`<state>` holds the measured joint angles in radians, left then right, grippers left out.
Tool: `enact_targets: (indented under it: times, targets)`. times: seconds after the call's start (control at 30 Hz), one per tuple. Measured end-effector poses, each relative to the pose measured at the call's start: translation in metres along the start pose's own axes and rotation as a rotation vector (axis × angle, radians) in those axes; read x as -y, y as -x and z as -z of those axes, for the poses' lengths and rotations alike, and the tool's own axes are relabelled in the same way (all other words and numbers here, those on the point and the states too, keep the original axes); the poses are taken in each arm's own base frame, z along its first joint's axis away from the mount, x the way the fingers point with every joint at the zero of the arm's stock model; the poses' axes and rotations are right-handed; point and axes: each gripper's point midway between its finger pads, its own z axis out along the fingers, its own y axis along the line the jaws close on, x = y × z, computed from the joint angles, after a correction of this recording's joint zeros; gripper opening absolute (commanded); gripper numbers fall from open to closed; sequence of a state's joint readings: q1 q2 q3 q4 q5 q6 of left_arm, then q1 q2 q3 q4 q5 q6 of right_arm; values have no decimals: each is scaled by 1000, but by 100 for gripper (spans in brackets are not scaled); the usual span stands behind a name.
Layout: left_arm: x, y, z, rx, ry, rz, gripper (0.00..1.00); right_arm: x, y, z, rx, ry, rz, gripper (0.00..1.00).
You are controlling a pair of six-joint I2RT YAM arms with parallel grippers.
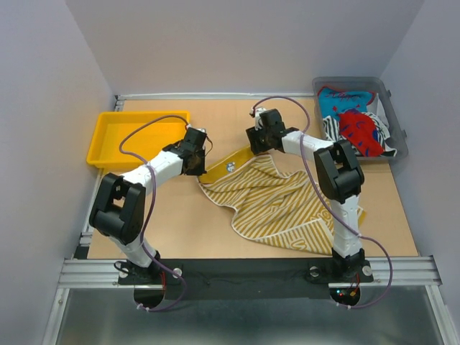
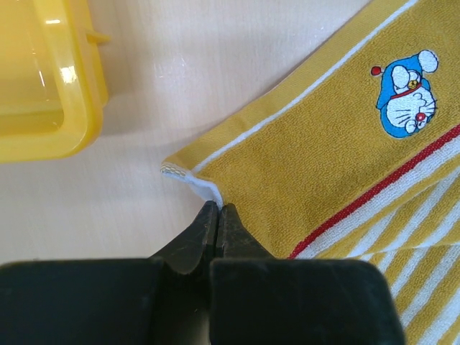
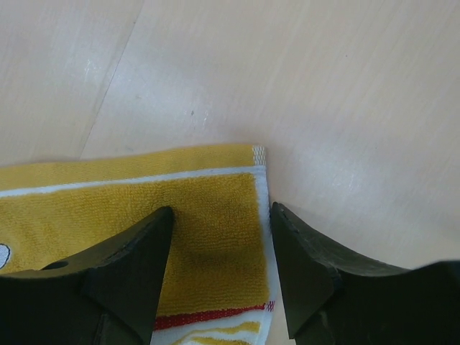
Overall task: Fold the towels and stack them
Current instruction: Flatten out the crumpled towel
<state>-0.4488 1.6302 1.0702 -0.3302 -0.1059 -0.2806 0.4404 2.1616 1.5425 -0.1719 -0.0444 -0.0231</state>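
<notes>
Both extended forward: left gripper (image 2: 218, 210) pinches yellow towel (image 2: 323, 165) corner, right gripper (image 3: 221, 208) spread.

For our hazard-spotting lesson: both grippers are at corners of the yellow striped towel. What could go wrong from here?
1. The left gripper pinches only the corner hem of the yellow striped towel; it may slip free when pulled.
2. The right gripper stands open over the other corner, one finger at the edge; closing may miss it.
3. The towel's near part lies rumpled, risking a crooked fold.
</notes>
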Motion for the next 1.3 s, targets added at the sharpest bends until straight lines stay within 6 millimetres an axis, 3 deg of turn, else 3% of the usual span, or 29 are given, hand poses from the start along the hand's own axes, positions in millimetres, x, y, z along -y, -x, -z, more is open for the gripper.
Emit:
enact_targets:
  times: [0.13, 0.17, 0.23, 0.27, 0.3, 0.53, 0.67, 0.73, 0.83, 0.9, 0.97, 1.03, 1.17, 1.23, 1.3]
  targets:
    - [0, -3, 0, 1, -2, 14, 0, 4, 2, -4, 2, -27, 10, 39]
    - [0, -3, 0, 0, -3, 18, 0, 5, 3, -5, 4, -40, 11, 27]
    - [1, -3, 0, 4, -5, 26, 0, 8, 3, -5, 4, -55, 8, 17]
    - [1, -3, 0, 5, -5, 29, 0, 9, 3, -5, 4, -64, 9, 5]
    - [0, -4, 0, 4, -5, 33, 0, 10, 3, -5, 4, -70, 9, 1]
    - [0, 2, 3, 20, 4, 34, 0, 17, 3, 0, -4, -112, 2, 1]
    - [7, 55, 25, 124, -8, 27, 0, 37, 13, 16, -14, -159, -27, 1]
    - [17, 114, 54, 261, -37, 24, 0, 56, 44, 34, 42, -197, -60, 1]
    - [30, 194, 104, 462, -76, 18, 0, 83, 115, 79, 209, -253, -99, 1]
    - [36, 232, 136, 570, -99, 16, 0, 97, 178, 132, 377, -294, -106, 1]
    - [43, 275, 180, 706, -127, 6, 0, 107, 226, 183, 514, -331, -103, 1]
    - [46, 301, 214, 798, -145, 0, 0, 112, 280, 257, 701, -370, -95, 1]
    - [53, 349, 287, 997, -193, -12, 0, 108, 340, 367, 958, -420, -72, 1]
    - [55, 360, 320, 1078, -222, -21, 0, 104, 358, 412, 1061, -431, -59, 0]
    - [58, 367, 347, 1147, -255, -37, 0, 101, 367, 441, 1127, -437, -50, 1]
